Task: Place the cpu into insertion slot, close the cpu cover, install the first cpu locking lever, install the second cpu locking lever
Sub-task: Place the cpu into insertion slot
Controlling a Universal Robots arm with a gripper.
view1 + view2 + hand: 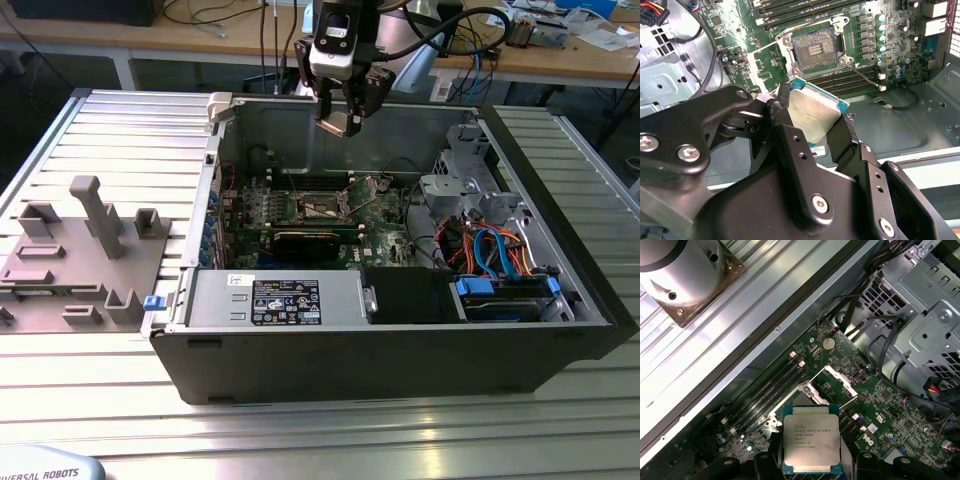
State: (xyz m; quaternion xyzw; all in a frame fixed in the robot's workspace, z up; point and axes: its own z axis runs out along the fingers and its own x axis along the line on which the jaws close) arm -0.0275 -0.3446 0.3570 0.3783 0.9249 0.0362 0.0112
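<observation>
My gripper (pixel 343 122) hangs over the back wall of the open black computer case (pixel 400 350), shut on the cpu (pixel 338 124). In both wrist views the cpu (pixel 815 116) (pixel 810 442) is a square silvery chip, clamped by its edges between the black fingers (pixel 790 145). The insertion slot (pixel 816 48) (pixel 322 207) lies bare on the green motherboard (pixel 385 240), below the chip and apart from it. In the first wrist view the chip hides part of the slot (pixel 812 392). The cpu cover (pixel 841 380) (pixel 376 192) stands swung open beside the slot.
Long black memory slots (pixel 840 82) flank the socket. A silvery drive cage (pixel 465 170) with bundled cables (pixel 495 245) fills the case at the exterior view's right. A power supply (pixel 285 300) sits along the front wall. A grey fixture tray (pixel 75 255) lies outside, at the exterior view's left.
</observation>
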